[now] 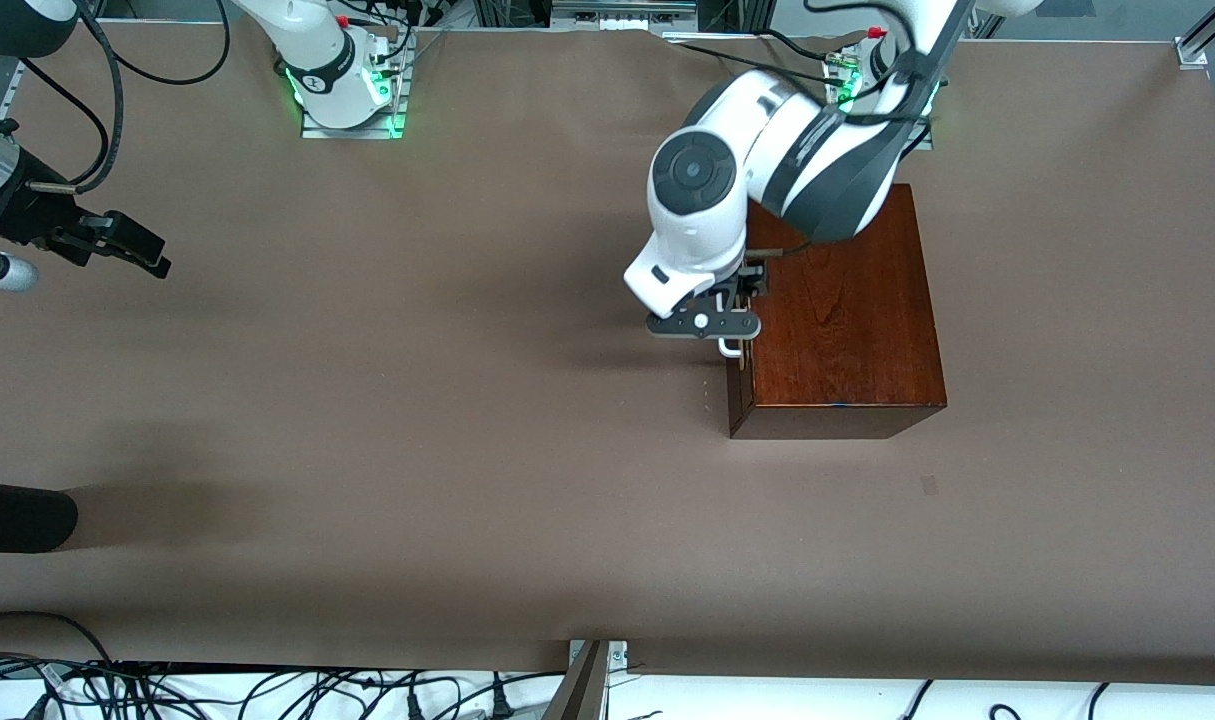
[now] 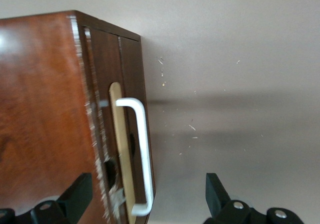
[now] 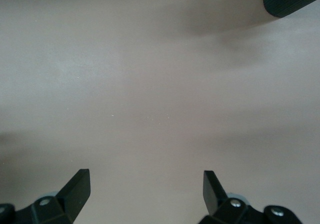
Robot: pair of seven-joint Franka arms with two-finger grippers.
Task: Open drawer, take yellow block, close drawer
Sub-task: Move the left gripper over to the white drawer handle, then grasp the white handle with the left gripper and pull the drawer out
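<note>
Spread right tool above table

We see a brown table cover, cables along its near edge, and a black cylinder there.

Box: glossy dark reddish wood, visible grain, scuffed pale along front edge. Drawer front: darker wood with pale inlay; handle, at 9 o'clock of box, smooth white plastic-looking. Table: matt brown paper-like cover. Left gripper: matt black fingers.

Probably a robotics lab: bolted arm bases; cables trailing everywhere.
</note>
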